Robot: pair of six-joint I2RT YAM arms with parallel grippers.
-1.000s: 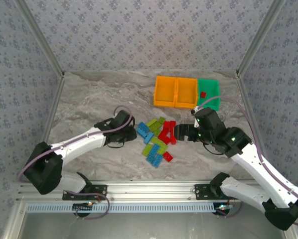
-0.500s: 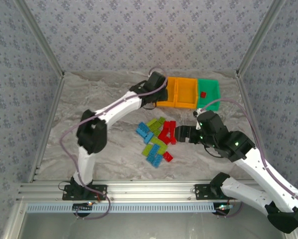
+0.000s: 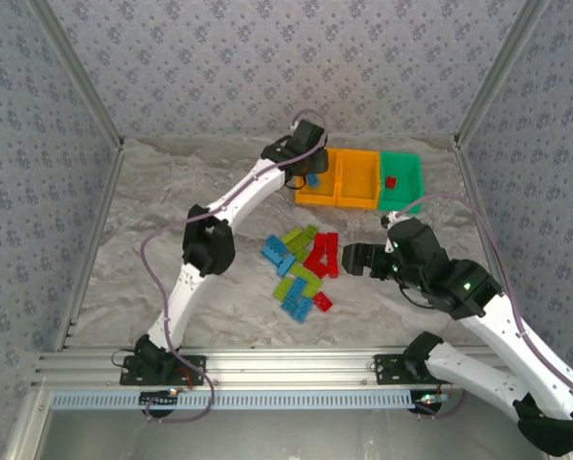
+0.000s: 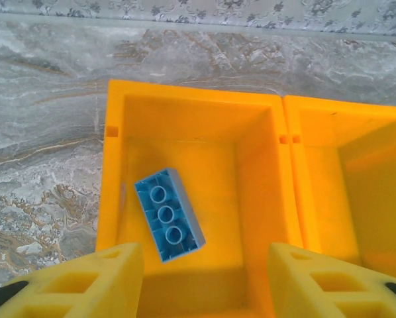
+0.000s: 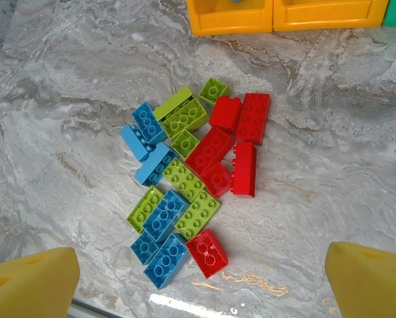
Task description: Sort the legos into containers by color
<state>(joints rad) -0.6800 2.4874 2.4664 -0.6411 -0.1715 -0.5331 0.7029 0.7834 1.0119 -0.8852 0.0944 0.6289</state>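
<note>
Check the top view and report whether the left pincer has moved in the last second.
Yes. The left pincer went from the left side of the lego pile up the frame, and now hangs open over the left orange bin.

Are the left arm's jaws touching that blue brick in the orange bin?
Apart. The left wrist view shows orange bin floor between the blue brick and both open jaws.
</note>
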